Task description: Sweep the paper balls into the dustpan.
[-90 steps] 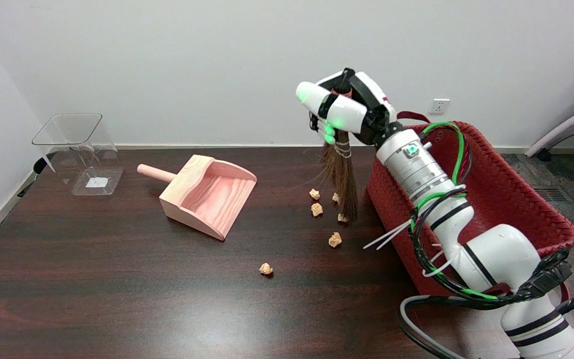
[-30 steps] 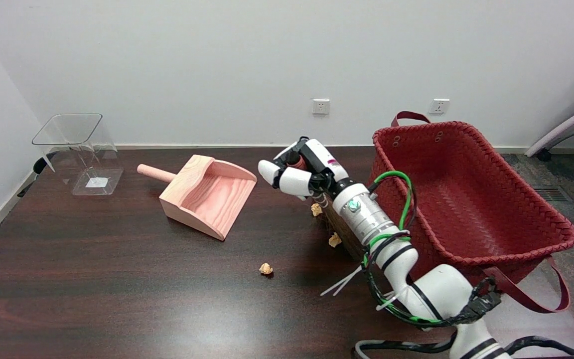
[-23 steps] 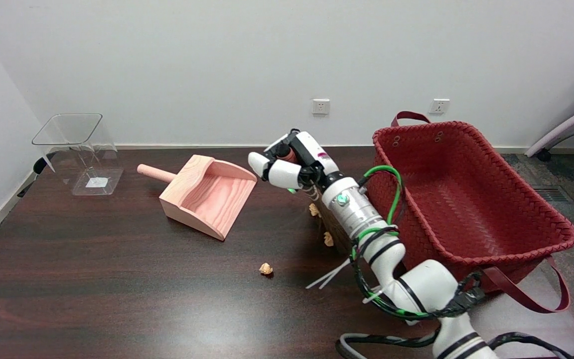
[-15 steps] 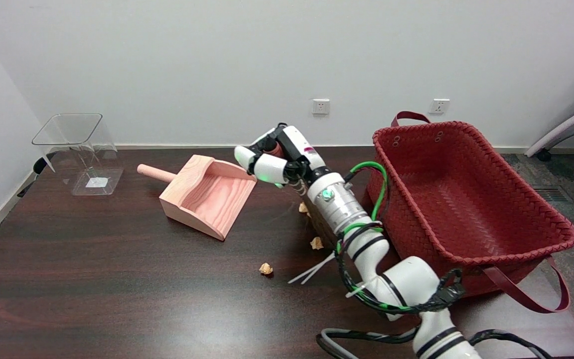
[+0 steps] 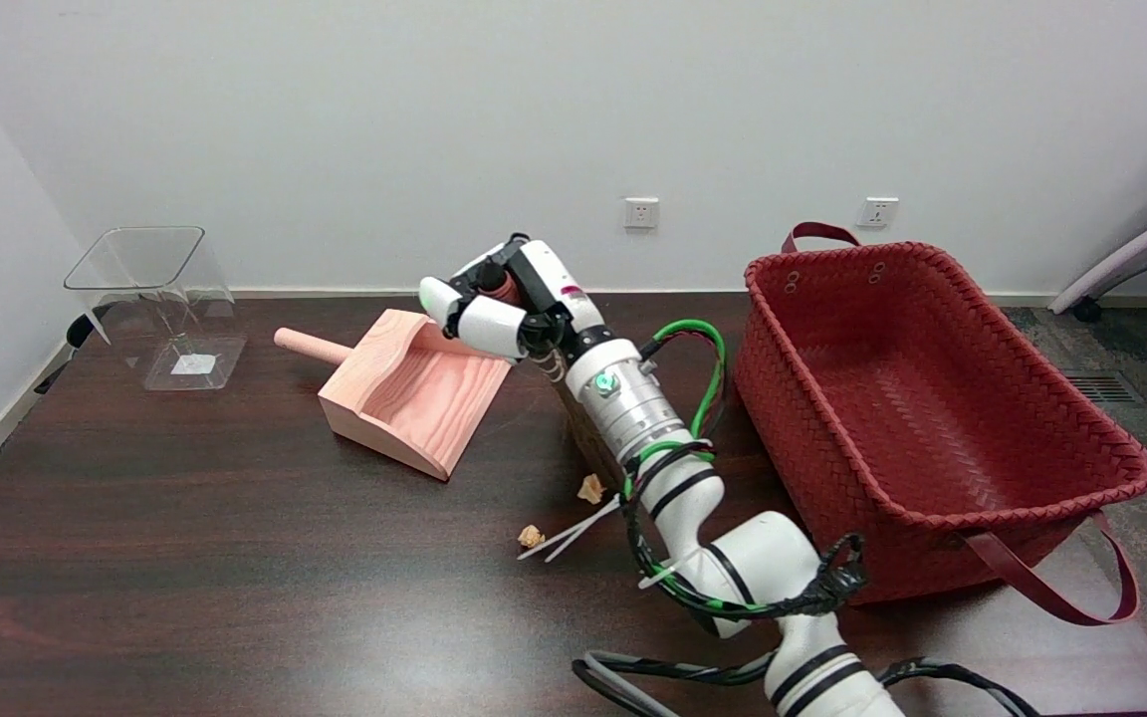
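My right hand point(image 5: 499, 304) grips the reddish handle top of a small straw broom point(image 5: 581, 430), just above the right corner of the wooden dustpan point(image 5: 412, 390). The brown bristles hang down behind my forearm and are mostly hidden. A crumpled tan paper ball point(image 5: 590, 488) lies beside the bristles' lower edge. Another paper ball point(image 5: 531, 536) lies nearer the table's front, apart from the broom. The dustpan's open mouth faces right and toward me; its round handle points back left. Other balls are hidden by my arm.
A large red woven basket point(image 5: 942, 503) stands at the right, close behind my arm. A clear plastic bin point(image 5: 163, 299) sits at the far left back of the dark wooden table point(image 5: 185, 588). White cable ties point(image 5: 573, 528) stick out from my arm near the front ball.
My hand came down from high by the basket and has swept the broom left toward the dustpan. The nearer paper ball slid left and forward with the bristles; the front ball stayed put.
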You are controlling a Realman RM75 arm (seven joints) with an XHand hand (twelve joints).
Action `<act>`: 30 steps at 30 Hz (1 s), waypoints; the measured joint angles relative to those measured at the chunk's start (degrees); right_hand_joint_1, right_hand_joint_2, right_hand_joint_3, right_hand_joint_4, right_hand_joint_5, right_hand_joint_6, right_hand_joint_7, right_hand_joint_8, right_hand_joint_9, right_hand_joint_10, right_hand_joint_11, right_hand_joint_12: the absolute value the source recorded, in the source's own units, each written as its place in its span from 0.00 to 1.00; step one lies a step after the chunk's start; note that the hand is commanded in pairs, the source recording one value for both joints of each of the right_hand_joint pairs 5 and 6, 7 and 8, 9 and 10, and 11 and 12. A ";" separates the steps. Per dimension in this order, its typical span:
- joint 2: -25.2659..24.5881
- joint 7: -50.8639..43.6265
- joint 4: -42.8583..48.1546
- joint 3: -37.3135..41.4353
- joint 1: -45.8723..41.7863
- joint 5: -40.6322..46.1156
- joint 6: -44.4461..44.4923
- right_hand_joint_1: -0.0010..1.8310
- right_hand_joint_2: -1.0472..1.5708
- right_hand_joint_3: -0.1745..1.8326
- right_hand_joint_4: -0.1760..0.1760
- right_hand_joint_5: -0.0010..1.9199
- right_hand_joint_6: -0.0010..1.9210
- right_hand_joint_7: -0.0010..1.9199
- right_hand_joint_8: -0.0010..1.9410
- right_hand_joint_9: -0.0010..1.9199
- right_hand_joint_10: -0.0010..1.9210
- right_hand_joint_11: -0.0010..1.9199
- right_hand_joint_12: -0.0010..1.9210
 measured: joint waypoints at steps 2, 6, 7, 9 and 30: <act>-0.79 -0.23 -0.88 0.16 0.49 0.01 -0.87 0.53 1.00 0.66 0.50 1.00 1.00 1.00 0.99 1.00 1.00 1.00 1.00; -2.47 -0.66 -2.30 0.56 1.51 0.76 -2.76 0.53 1.00 0.64 0.50 1.00 1.00 1.00 0.99 1.00 1.00 1.00 1.00; -2.76 -0.72 -2.62 0.69 1.74 0.91 -3.22 0.53 1.00 0.63 0.50 1.00 1.00 1.00 0.99 1.00 1.00 1.00 1.00; -3.43 -0.83 -3.49 1.04 2.26 0.95 -4.25 0.54 1.00 0.62 0.50 1.00 1.00 1.00 0.99 1.00 1.00 1.00 1.00; -4.61 -10.57 -1.19 5.28 3.34 0.02 -8.78 0.55 1.00 0.65 0.50 1.00 1.00 1.00 0.99 1.00 1.00 1.00 1.00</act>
